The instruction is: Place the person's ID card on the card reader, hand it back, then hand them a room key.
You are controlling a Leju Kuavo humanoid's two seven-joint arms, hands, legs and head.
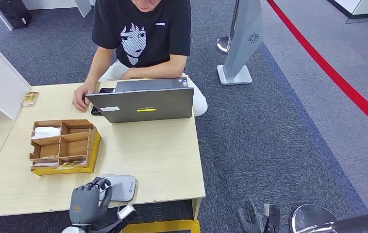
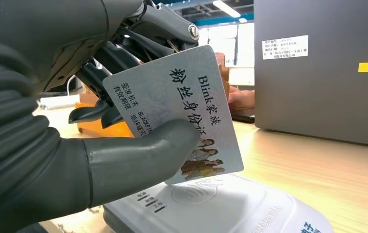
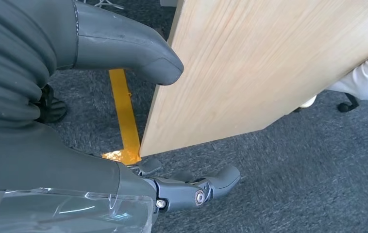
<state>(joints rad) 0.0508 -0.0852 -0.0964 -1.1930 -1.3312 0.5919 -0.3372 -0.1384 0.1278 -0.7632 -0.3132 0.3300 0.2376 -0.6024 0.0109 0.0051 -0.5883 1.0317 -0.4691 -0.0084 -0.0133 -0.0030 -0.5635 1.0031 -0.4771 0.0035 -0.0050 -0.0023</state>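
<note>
Left hand [image 2: 124,121]: thumb and fingers clamp white printed ID card [image 2: 182,111], tilted above grey card reader [image 2: 221,204] at bench's near edge | Right hand [image 3: 124,121]: hanging beside bench, fingers apart, empty

We see a white ID card [image 2: 182,104] with black print, a pale grey card reader [image 1: 120,187], a light wood table [image 1: 158,150], and a grey laptop [image 1: 145,104] with a yellow sticker.

A glossy plastic card [image 2: 187,104] is pinched by a matt grey hand [image 2: 99,160]. Pale wood grain is shown by the table [image 1: 162,155]; the floor [image 1: 279,121] is covered in rough carpet.
</note>
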